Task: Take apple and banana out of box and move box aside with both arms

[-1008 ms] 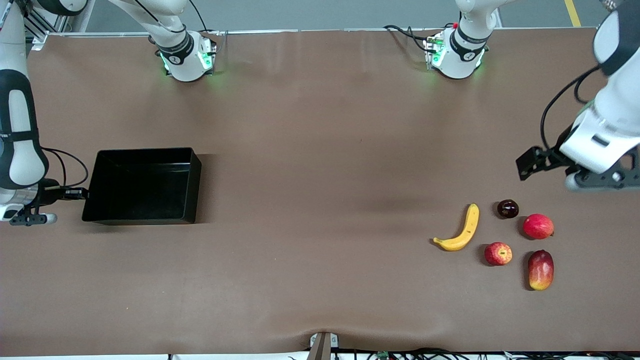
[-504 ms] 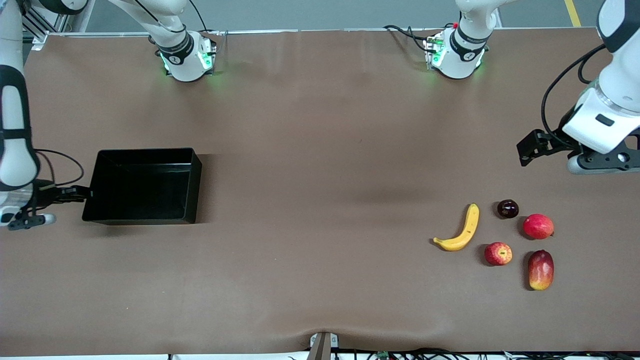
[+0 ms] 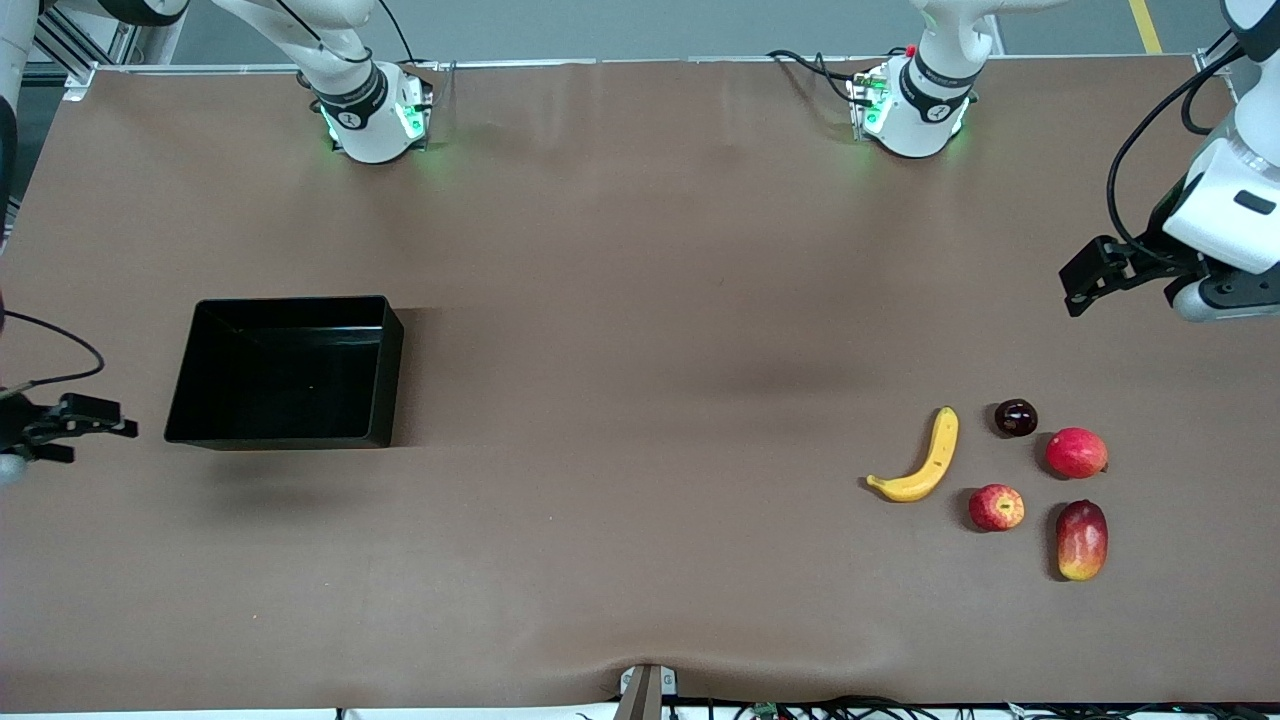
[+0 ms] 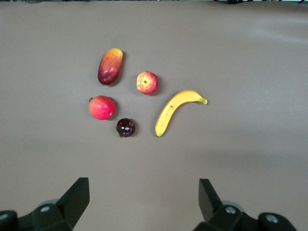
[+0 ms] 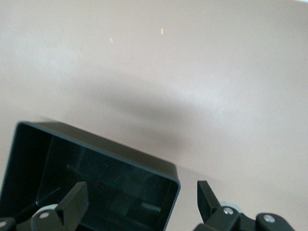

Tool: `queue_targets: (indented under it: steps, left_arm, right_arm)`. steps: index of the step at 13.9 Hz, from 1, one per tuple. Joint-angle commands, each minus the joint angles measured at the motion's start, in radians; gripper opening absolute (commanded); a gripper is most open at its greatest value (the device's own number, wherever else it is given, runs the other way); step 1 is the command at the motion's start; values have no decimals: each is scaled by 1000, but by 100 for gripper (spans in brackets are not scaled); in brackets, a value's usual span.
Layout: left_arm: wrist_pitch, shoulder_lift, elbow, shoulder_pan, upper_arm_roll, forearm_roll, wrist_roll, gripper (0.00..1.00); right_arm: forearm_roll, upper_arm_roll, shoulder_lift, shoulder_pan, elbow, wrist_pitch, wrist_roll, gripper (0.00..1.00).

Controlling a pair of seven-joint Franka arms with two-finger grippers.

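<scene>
The black bin (image 3: 285, 370) sits empty toward the right arm's end of the table. My right gripper (image 3: 105, 422) is open and empty beside the bin's end wall, apart from it. In the right wrist view the bin (image 5: 91, 187) lies under the right gripper (image 5: 139, 204). The banana (image 3: 925, 460) and the streaked apple (image 3: 996, 507) lie toward the left arm's end. My left gripper (image 3: 1085, 280) hangs open and empty over bare table near them. The left wrist view shows the banana (image 4: 175, 111) and the apple (image 4: 147, 82) ahead of the left gripper (image 4: 144, 202).
A plain pinkish-red fruit (image 3: 1076, 452), a red-and-yellow mango (image 3: 1082, 540) and a small dark round fruit (image 3: 1015, 417) lie beside the apple and banana. The two arm bases (image 3: 375, 120) stand along the table's edge farthest from the front camera.
My right gripper has drawn back from the bin's end wall toward the table's end. My left gripper has moved away from the fruits toward the bases' side. The bin and fruits have not moved.
</scene>
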Motion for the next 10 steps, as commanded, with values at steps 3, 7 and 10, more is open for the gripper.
queue_targets:
  steps: [3,7,10]
  left_arm:
    - [-36,-49,-27,-54,67,-43,30,100]
    - [-50,-50,-24,-48,61,-43,47,100]
    - [-59,-50,-27,-51,55,-44,47,100]
  right_arm:
    - [-9,-17,-59,66,106,-144,0,100]
    - [-49,-75,-187,195,95,-282,211,100]
    - [-118,-89,-271,263,60,-393,331,100]
